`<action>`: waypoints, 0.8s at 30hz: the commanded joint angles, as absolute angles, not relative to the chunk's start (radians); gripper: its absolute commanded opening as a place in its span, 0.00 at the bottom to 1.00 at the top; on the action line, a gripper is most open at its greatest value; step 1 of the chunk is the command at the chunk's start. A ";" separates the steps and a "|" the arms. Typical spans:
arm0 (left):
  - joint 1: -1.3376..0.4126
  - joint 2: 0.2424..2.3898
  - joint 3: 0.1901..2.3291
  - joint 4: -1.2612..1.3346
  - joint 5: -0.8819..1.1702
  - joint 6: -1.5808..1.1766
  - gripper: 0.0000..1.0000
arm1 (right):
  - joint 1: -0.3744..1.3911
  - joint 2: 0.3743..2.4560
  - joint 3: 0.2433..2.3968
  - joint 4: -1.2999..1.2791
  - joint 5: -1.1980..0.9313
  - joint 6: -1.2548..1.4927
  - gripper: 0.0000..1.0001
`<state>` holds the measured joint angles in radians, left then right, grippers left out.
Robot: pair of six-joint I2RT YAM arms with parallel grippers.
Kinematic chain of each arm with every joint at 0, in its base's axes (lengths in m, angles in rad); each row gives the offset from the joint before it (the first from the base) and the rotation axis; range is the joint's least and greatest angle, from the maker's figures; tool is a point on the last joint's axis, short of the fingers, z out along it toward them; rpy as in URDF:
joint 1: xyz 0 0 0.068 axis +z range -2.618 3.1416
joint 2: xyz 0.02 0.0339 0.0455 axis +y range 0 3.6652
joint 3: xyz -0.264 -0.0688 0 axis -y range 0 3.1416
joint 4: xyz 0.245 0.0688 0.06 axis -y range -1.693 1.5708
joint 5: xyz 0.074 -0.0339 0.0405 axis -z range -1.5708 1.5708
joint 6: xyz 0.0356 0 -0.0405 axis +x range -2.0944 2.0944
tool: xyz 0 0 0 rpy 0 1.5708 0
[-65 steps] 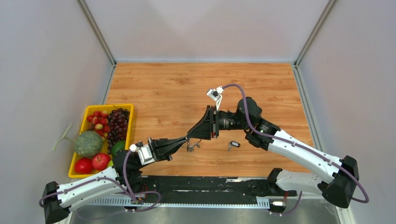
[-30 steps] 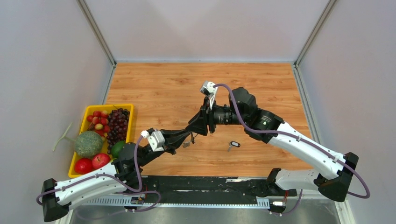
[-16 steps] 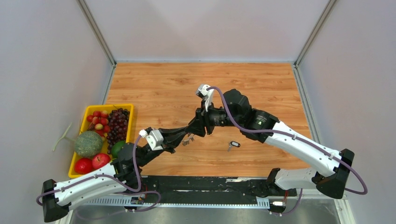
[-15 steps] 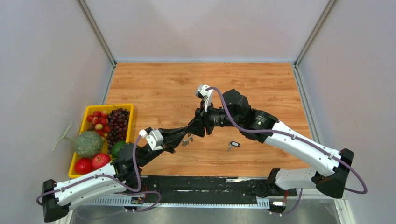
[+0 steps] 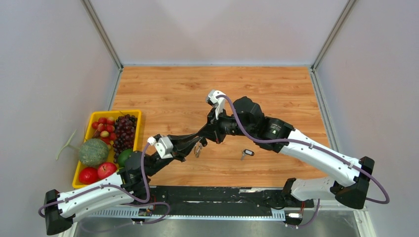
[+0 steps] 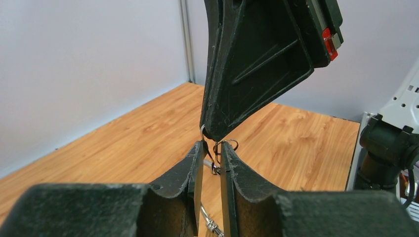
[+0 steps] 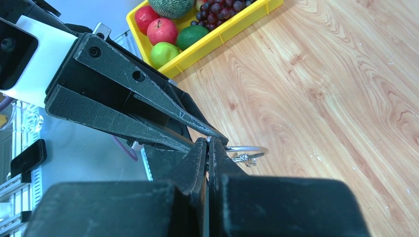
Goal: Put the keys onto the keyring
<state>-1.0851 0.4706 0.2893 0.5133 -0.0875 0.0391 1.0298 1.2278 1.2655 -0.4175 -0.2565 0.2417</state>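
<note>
My left gripper [image 5: 197,143] and right gripper [image 5: 202,138] meet tip to tip above the middle of the table. The left gripper [image 6: 212,146] is slightly open at the thin silver keyring [image 6: 226,144]. A cluster of small silver keys [image 5: 198,151] hangs below it. The right gripper [image 7: 207,141] is shut on the ring's wire [image 7: 248,149], with the left fingers [image 7: 148,114] just beyond. One key [image 5: 248,153] with a black head lies on the wood to the right, under the right arm. I cannot make out the second black-headed key.
A yellow tray [image 5: 131,114] of fruit stands at the left edge of the table; it also shows in the right wrist view [image 7: 223,37]. Grey walls close in the back and both sides.
Both grippers have shifted toward the back together, still joined at the ring. The left arm's wrist has turned. The hanging keys swung under the left gripper. The key on the table has not moved.
</note>
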 commanded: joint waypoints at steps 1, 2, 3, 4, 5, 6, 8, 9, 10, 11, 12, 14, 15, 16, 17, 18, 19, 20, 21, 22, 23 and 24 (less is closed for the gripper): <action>-1.089 0.484 0.333 0.545 -0.071 0.039 0.27 | 1.049 1.186 1.308 -0.398 -0.201 0.230 0.00; -1.089 0.487 0.333 0.546 -0.068 0.039 0.28 | 1.050 1.181 1.311 -0.397 -0.192 0.231 0.00; -1.089 0.492 0.333 0.547 -0.061 0.040 0.29 | 1.051 1.178 1.312 -0.395 -0.179 0.232 0.00; -1.089 0.494 0.334 0.547 -0.055 0.040 0.30 | 1.054 1.172 1.315 -0.395 -0.167 0.232 0.00; -1.089 0.498 0.334 0.546 -0.052 0.040 0.31 | 1.054 1.169 1.319 -0.393 -0.155 0.233 0.00; -1.089 0.501 0.334 0.547 -0.049 0.040 0.33 | 1.055 1.165 1.322 -0.392 -0.143 0.234 0.00; -1.089 0.508 0.335 0.550 -0.044 0.042 0.34 | 1.060 1.159 1.333 -0.391 -0.107 0.236 0.00; -1.089 0.509 0.335 0.551 -0.044 0.041 0.36 | 1.060 1.156 1.334 -0.390 -0.090 0.236 0.00; -1.089 0.513 0.335 0.551 -0.042 0.040 0.37 | 1.062 1.153 1.337 -0.390 -0.073 0.236 0.00; -1.089 0.512 0.335 0.551 -0.042 0.041 0.38 | 1.062 1.150 1.338 -0.389 -0.054 0.236 0.00; -1.089 0.514 0.335 0.552 -0.041 0.040 0.39 | 1.063 1.148 1.337 -0.387 -0.039 0.235 0.00; -1.089 0.515 0.334 0.553 -0.042 0.039 0.41 | 1.062 1.148 1.338 -0.385 -0.012 0.232 0.00; -1.089 0.514 0.332 0.556 -0.043 0.040 0.43 | 1.062 1.149 1.340 -0.384 -0.003 0.232 0.00; -1.089 0.515 0.332 0.558 -0.043 0.039 0.43 | 1.063 1.150 1.341 -0.384 -0.001 0.230 0.00; -1.089 0.518 0.331 0.559 -0.043 0.040 0.44 | 1.062 1.152 1.341 -0.383 0.000 0.229 0.00; -1.089 0.520 0.330 0.559 -0.046 0.040 0.45 | 1.063 1.155 1.342 -0.382 0.029 0.228 0.00; -1.090 0.522 0.331 0.559 -0.047 0.039 0.45 | 1.062 1.156 1.344 -0.381 0.035 0.227 0.00; -1.090 0.525 0.331 0.559 -0.048 0.040 0.45 | 1.062 1.157 1.343 -0.378 0.041 0.227 0.00; -1.090 0.526 0.331 0.560 -0.049 0.041 0.45 | 1.062 1.157 1.344 -0.378 0.048 0.227 0.00; -1.090 0.530 0.331 0.560 -0.053 0.041 0.45 | 1.063 1.156 1.342 -0.375 0.051 0.226 0.00; -1.089 0.532 0.331 0.559 -0.058 0.042 0.46 | 1.062 1.158 1.342 -0.374 0.052 0.226 0.00; -1.089 0.535 0.332 0.558 -0.069 0.046 0.46 | 1.062 1.158 1.341 -0.373 0.050 0.227 0.00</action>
<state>-1.0851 0.5247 0.3027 0.5346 -0.0586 0.0399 1.0573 1.1744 1.2991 -0.4297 0.0044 0.2337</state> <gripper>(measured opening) 0.454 0.010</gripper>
